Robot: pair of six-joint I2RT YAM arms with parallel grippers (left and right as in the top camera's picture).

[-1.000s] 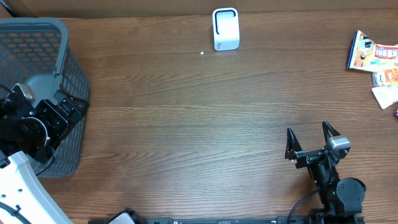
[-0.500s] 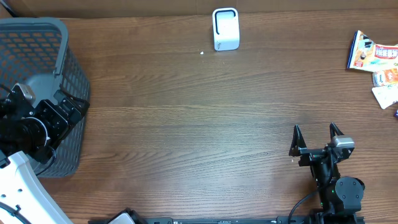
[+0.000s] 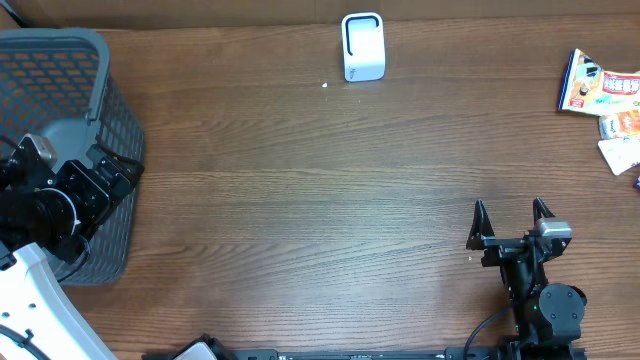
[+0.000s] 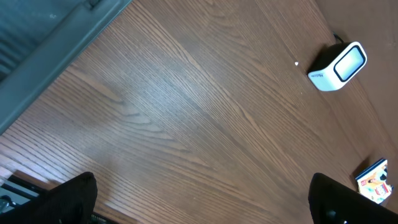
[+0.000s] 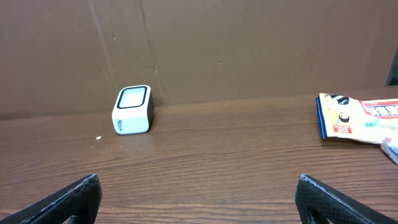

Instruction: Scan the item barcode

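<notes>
The white barcode scanner [image 3: 362,46] stands upright at the back middle of the table, also in the left wrist view [image 4: 337,65] and the right wrist view [image 5: 132,109]. A blue-edged printed packet, an item [image 3: 598,85], lies flat at the far right [image 5: 357,114] [image 4: 373,180]. My right gripper [image 3: 510,212] is open and empty near the front right, pointing toward the back [image 5: 199,202]. My left gripper [image 3: 75,165] hangs open and empty over the basket's near side [image 4: 205,205].
A grey mesh basket [image 3: 60,70] fills the left edge of the table; its rim [image 4: 37,56] shows in the left wrist view. More small packets [image 3: 622,140] lie beside the printed one at the right edge. A brown cardboard wall [image 5: 249,43] backs the table.
My right gripper has shifted a little to the right and squared up toward the back. The left arm has not moved.
</notes>
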